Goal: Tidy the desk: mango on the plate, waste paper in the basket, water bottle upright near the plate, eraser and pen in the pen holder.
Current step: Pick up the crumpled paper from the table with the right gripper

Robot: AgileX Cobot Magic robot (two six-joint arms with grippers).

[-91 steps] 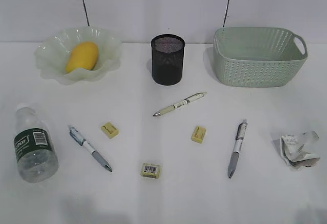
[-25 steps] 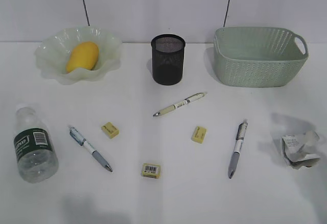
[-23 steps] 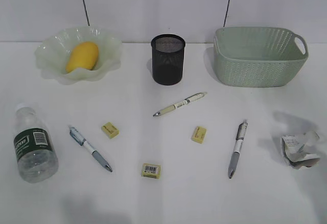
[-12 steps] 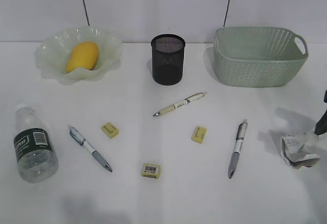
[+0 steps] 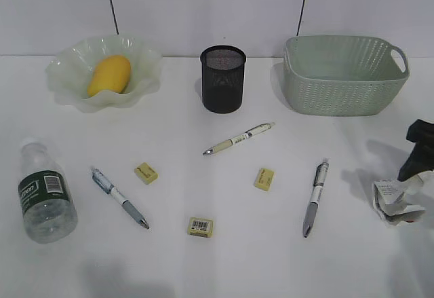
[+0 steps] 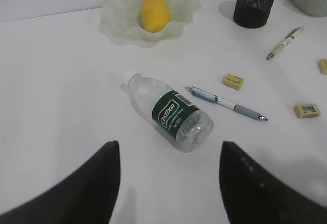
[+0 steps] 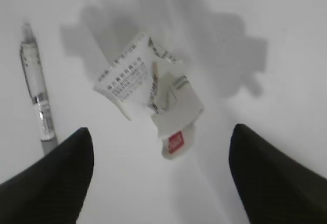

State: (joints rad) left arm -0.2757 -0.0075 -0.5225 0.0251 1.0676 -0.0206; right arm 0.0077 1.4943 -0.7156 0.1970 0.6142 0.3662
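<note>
The right pincer (image 7: pixel 158 178), spread wide and empty, hangs directly over the waste paper (image 7: pixel 148 94) on the desk (image 7: pixel 265 20).

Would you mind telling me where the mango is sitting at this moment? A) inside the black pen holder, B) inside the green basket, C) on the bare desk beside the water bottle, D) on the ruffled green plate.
D: the mango rests in the hollow of the ruffled green plate at the back left of the desk, as the left wrist view also shows.
</note>
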